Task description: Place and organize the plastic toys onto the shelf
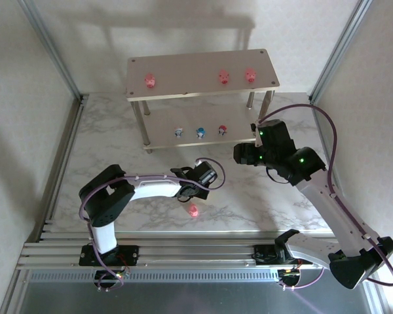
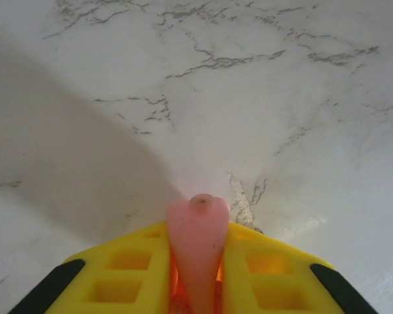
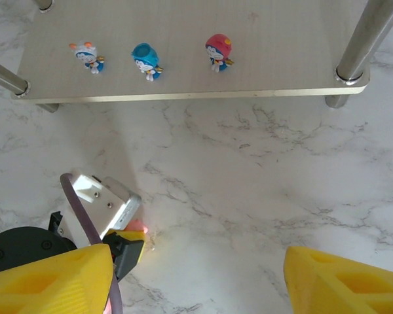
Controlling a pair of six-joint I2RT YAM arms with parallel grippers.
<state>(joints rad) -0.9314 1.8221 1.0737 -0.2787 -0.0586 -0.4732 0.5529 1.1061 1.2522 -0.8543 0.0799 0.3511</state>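
One marbled table (image 1: 249,203) carries everything. At its far side stands the shelf (image 1: 183,72), two boards on metal legs. The right claw (image 3: 198,261) hangs near the shelf, its fingers spread wide with nothing between them. The left claw (image 2: 198,275) is pinching a pink toy (image 2: 198,222) low over the table, possibly touching it. Another pink toy (image 1: 193,210) lies just beside that claw. Three pink toys (image 1: 223,76) stand on the top board. A white toy (image 3: 87,55), a blue toy (image 3: 146,60) and a red toy (image 3: 217,51) line the lower board.
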